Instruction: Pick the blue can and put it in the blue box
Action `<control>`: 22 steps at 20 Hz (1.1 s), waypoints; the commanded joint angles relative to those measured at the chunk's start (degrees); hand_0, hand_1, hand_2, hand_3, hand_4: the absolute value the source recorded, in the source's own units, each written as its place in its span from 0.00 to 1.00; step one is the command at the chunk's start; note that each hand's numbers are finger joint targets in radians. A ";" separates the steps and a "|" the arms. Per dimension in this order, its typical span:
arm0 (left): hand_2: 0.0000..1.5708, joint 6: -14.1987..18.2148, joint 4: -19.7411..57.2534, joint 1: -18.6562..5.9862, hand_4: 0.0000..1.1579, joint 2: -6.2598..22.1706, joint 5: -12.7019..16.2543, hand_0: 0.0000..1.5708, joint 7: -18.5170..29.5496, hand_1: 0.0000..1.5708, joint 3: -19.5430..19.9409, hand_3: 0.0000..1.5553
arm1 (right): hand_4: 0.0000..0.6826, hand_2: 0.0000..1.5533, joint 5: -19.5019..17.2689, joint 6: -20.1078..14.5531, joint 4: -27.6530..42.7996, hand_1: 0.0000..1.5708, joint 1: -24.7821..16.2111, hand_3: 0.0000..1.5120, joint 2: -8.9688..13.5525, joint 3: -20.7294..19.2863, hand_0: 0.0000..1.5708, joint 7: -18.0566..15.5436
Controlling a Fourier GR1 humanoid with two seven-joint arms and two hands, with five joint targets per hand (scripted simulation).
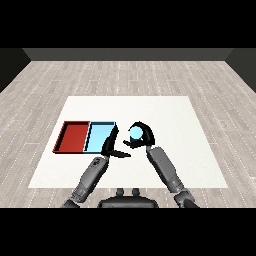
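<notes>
The right hand point(142, 134) had curled its fingers round the can point(135, 133), held just right of the blue tray point(100, 137). To finish well, it needed to carry the can left to the open left hand, let that hand take hold, and only then uncurl. The left hand point(111, 146) hung open beside the tray, fingers straight, holding nothing.

Two grey segmented forearms, each ending in a black robot hand point(111, 146) with slim fingers.
</notes>
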State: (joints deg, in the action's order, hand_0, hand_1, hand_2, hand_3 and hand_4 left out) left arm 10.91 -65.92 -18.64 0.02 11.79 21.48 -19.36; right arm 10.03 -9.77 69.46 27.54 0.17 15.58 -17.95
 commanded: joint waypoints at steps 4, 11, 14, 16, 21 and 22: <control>0.00 1.57 4.62 -2.28 0.00 -0.02 3.56 0.00 1.76 0.00 -5.02 0.00 | 1.00 0.93 -0.09 0.41 5.77 0.89 -3.40 0.93 -0.16 2.21 0.89 0.90; 0.00 1.82 4.79 -1.40 0.00 -0.02 5.15 0.00 3.84 0.00 -5.88 0.00 | 0.96 0.92 1.84 -2.61 -0.83 0.89 1.98 0.93 -0.16 4.13 0.89 -1.67; 0.00 5.21 7.70 -7.83 0.00 -0.02 8.83 0.00 1.94 0.00 -7.31 0.00 | 0.95 0.92 2.53 -3.59 -2.49 0.89 4.90 0.92 -0.16 5.61 0.89 -0.08; 0.00 4.88 4.02 -4.69 0.00 -0.02 7.13 0.00 -0.10 0.00 -8.25 0.00 | 0.95 0.92 -2.23 -2.56 8.94 0.90 -2.72 0.92 -0.16 6.65 0.90 4.15; 0.00 2.91 9.35 -6.24 0.00 -0.02 6.08 0.00 3.58 0.00 -6.63 0.00 | 0.90 0.92 3.47 -4.36 2.81 0.91 2.07 0.92 -0.16 9.46 0.91 1.61; 0.00 5.92 7.33 -7.64 0.00 -0.02 9.07 0.00 1.95 0.00 -9.31 0.00 | 0.90 0.93 2.67 -4.77 1.36 0.90 2.05 0.93 -0.16 8.97 0.90 0.93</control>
State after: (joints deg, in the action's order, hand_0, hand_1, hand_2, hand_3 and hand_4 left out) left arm 14.88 -58.97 -24.29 0.04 18.46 23.60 -26.45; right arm 12.12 -13.81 71.45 28.78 0.01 23.70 -17.00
